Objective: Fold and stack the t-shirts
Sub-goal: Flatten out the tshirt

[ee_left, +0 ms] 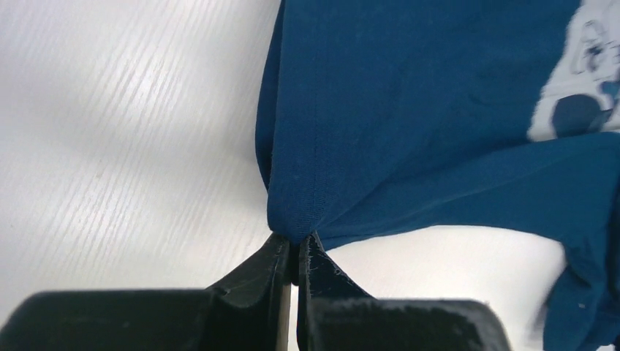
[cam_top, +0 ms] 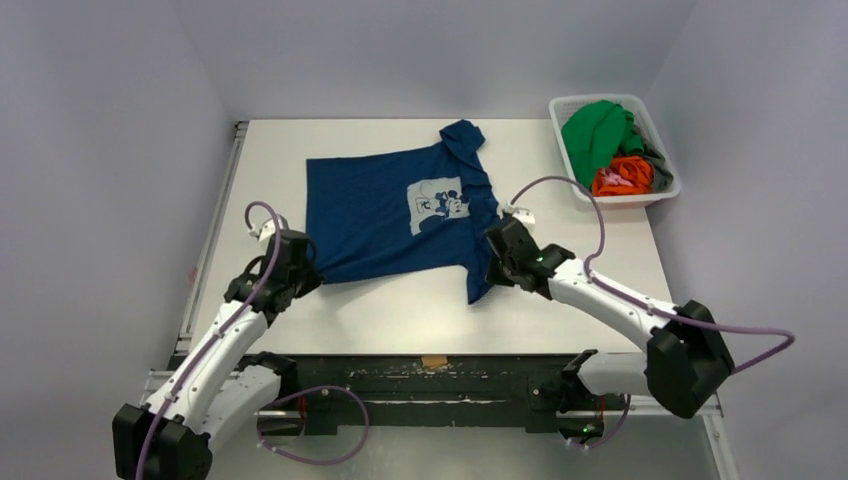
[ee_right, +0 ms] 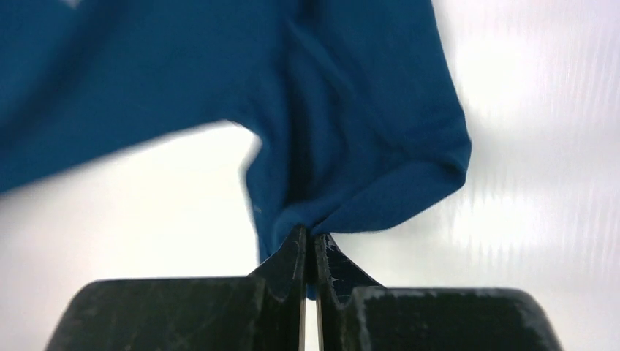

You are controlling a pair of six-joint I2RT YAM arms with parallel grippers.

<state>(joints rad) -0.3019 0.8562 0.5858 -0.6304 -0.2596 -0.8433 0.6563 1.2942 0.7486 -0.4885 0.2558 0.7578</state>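
Observation:
The navy blue t-shirt (cam_top: 390,210) with a white cartoon-mouse print lies spread on the white table (cam_top: 400,320), its near edge lifted. My left gripper (cam_top: 305,278) is shut on the shirt's near left corner; in the left wrist view the jaws pinch the blue cloth (ee_left: 294,219). My right gripper (cam_top: 492,272) is shut on the near right part of the shirt, by the sleeve; the right wrist view shows bunched blue cloth (ee_right: 343,212) between its jaws. Green (cam_top: 592,130), orange (cam_top: 622,178) and dark grey (cam_top: 655,155) shirts lie in the basket.
The white slotted basket (cam_top: 662,190) stands at the back right corner of the table. Grey walls close in the left, back and right sides. The table's near edge has a dark rail (cam_top: 430,372) between the arm bases.

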